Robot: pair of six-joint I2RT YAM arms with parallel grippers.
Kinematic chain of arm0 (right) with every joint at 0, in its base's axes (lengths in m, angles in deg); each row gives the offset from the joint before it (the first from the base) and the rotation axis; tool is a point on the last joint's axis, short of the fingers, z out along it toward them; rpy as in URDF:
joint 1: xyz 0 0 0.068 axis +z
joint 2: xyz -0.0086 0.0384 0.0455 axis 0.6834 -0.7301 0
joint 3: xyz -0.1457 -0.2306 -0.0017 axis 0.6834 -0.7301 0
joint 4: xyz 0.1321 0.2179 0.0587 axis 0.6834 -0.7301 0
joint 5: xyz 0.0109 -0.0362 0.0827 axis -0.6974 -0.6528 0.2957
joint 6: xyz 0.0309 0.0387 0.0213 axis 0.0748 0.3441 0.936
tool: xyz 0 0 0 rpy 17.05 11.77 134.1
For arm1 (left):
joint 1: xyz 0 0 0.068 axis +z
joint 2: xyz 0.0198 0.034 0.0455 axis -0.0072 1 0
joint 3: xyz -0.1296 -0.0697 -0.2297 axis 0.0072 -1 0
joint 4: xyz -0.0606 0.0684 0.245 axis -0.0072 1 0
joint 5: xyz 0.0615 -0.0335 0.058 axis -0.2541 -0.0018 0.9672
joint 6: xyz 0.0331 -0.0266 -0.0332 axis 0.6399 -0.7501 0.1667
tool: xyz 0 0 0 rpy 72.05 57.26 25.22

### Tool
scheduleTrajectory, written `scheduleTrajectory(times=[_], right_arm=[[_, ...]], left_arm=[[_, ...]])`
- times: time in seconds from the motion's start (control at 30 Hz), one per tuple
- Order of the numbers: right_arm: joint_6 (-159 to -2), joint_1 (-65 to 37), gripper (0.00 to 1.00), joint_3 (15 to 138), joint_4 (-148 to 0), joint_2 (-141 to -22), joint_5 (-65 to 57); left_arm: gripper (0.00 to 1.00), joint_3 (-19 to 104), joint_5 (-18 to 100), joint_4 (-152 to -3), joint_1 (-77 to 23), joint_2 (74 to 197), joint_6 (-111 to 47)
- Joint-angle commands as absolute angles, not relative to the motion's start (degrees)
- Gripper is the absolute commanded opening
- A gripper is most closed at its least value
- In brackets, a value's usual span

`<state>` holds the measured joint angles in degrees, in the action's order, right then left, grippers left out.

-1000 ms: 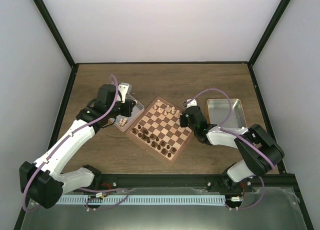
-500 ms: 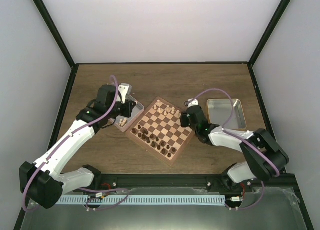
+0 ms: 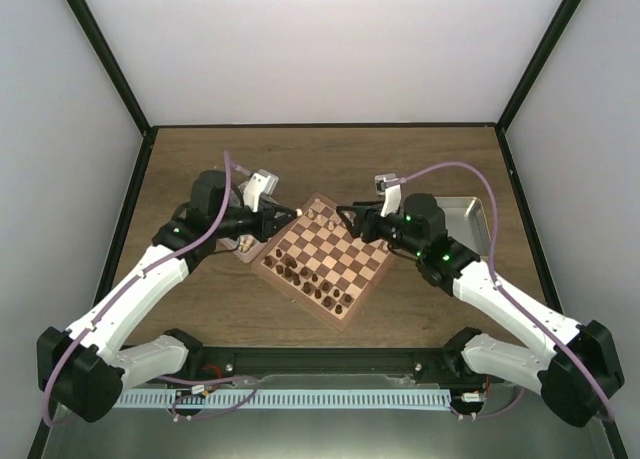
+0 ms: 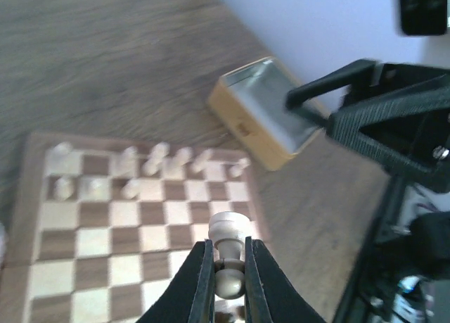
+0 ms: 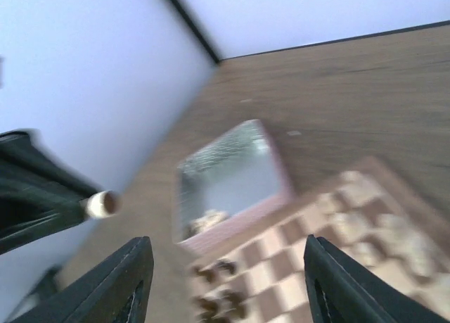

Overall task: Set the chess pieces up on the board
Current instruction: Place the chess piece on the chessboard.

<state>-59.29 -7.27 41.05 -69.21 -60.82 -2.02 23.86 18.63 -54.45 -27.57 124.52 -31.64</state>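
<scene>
The board (image 3: 340,275) lies turned like a diamond in the middle of the table. Light chess pieces (image 3: 345,221) stand along its far right edge and dark pieces (image 3: 300,274) along its near left edge. My left gripper (image 3: 293,214) hovers over the board's far left side, shut on a light beige piece (image 4: 229,231) that pokes out past its fingertips. In the left wrist view that gripper (image 4: 228,244) hangs above the checks, with rows of light pieces (image 4: 158,161) beyond. My right gripper (image 3: 346,217) hovers above the far corner, open and empty, its jaws wide apart (image 5: 228,288).
A silver tray (image 3: 470,219) lies right of the board, partly under the right arm. Another metal tray (image 5: 225,169) with several light pieces sits left of the board, mostly hidden under my left arm in the top view. Black frame posts edge the table.
My right gripper has opened, risen off the board's right edge and swung toward its far corner. My left gripper moved right from the left tray toward the board, holding a light piece.
</scene>
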Motion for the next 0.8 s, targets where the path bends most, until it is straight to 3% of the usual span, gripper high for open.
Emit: scheduleTrajectory(times=[0.0,0.47,0.77], right_arm=[[-48.7,-6.8,0.62,42.5,-62.8,-58.7,21.9],[-30.1,-6.2,0.62,41.9,-43.7,-61.1,33.3],[-27.0,-5.6,0.49,43.8,-41.4,-65.6,34.8]], left_arm=[[0.04,22.4,4.1,-66.5,-28.5,120.8,-35.0],[0.05,18.6,-2.0,-79.5,-29.6,119.0,-44.1],[0.05,17.1,-2.9,-81.2,-30.2,118.8,-44.3]])
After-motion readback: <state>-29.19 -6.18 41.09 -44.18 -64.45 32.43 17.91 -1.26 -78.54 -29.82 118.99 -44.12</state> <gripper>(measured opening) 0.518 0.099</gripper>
